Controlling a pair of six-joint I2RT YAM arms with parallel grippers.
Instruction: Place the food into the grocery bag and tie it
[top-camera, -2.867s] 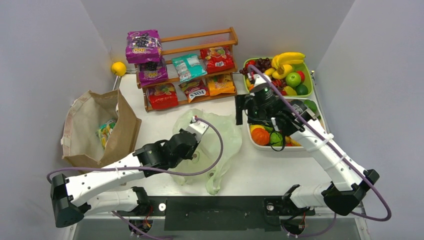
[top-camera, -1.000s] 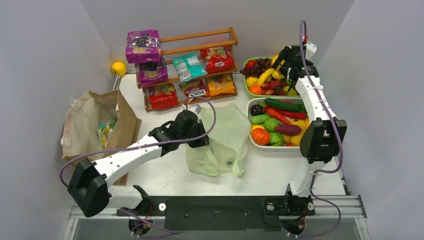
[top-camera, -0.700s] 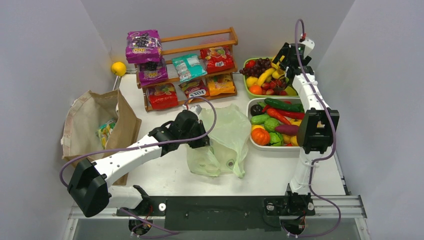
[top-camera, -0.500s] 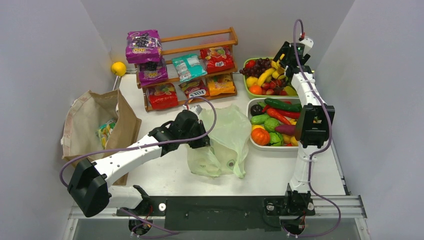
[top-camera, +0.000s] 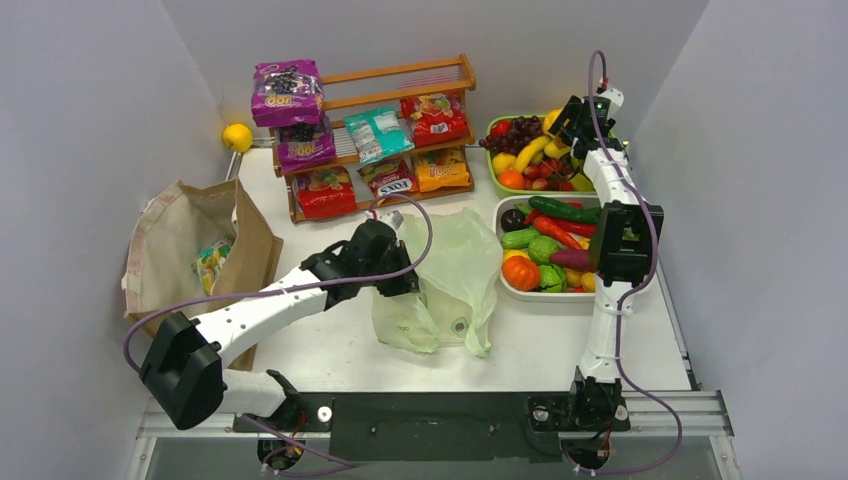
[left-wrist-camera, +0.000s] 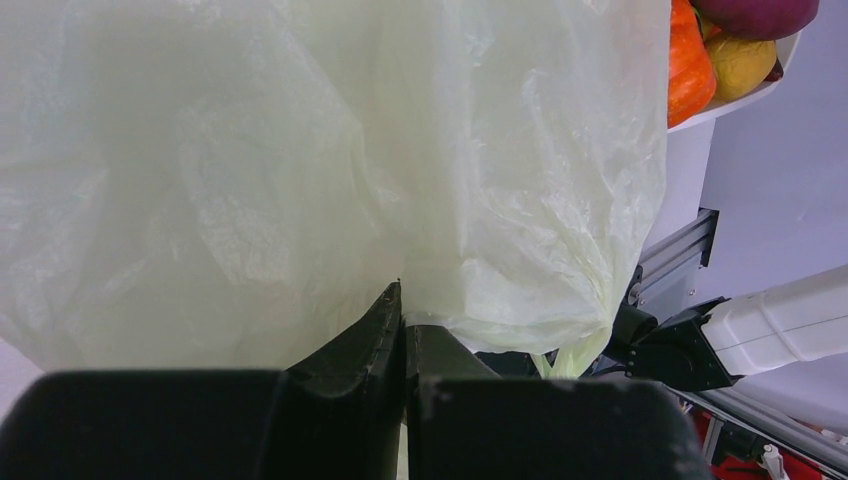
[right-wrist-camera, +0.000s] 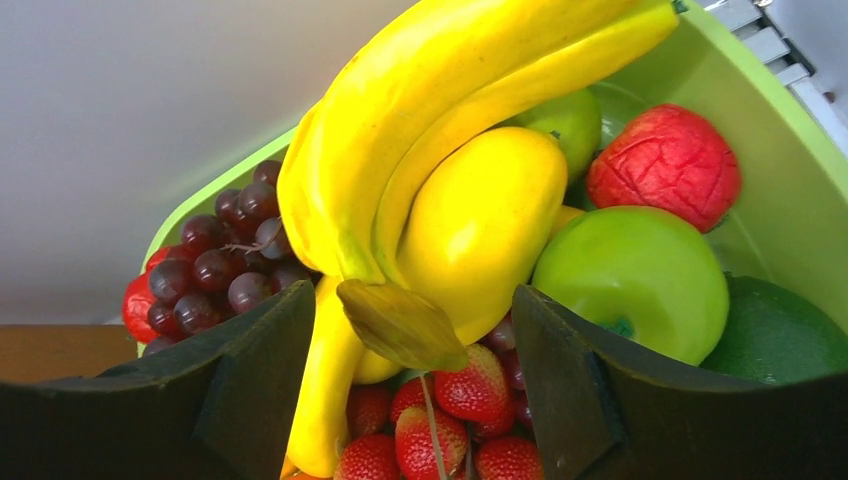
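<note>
At about 1 o'clock on the table, over the green bowl (right-wrist-camera: 790, 170) of fruit, the right gripper (right-wrist-camera: 415, 340) hung with its jaws spread wide. The stem end of the yellow banana bunch (right-wrist-camera: 430, 120) sat in the gap between the two fingers, and neither finger could be seen pressing on it. The bunch leaned on a smooth yellow fruit (right-wrist-camera: 480, 230). A green apple (right-wrist-camera: 635, 280) lay at 3 o'clock of that fruit, dark grapes (right-wrist-camera: 225, 260) at 9 o'clock, and strawberries (right-wrist-camera: 460, 400) at 6 o'clock.

Near the centre of the table, the left gripper (top-camera: 398, 278) was clamped on the 9 o'clock edge of the pale green grocery bag (top-camera: 445, 270). In the left wrist view its fingers (left-wrist-camera: 385, 330) met with the thin film pinched at their tips, and the bag filled most of the frame. The bag lay crumpled, just beside the white tray (top-camera: 545, 296) of vegetables at its 3 o'clock.

At 11 o'clock stood the wooden rack (top-camera: 430, 72) with snack packets, a FOX'S packet (top-camera: 397, 185) on its lowest shelf. The brown paper bag (top-camera: 180, 240) lay open at 9 o'clock, well apart from the grocery bag.
</note>
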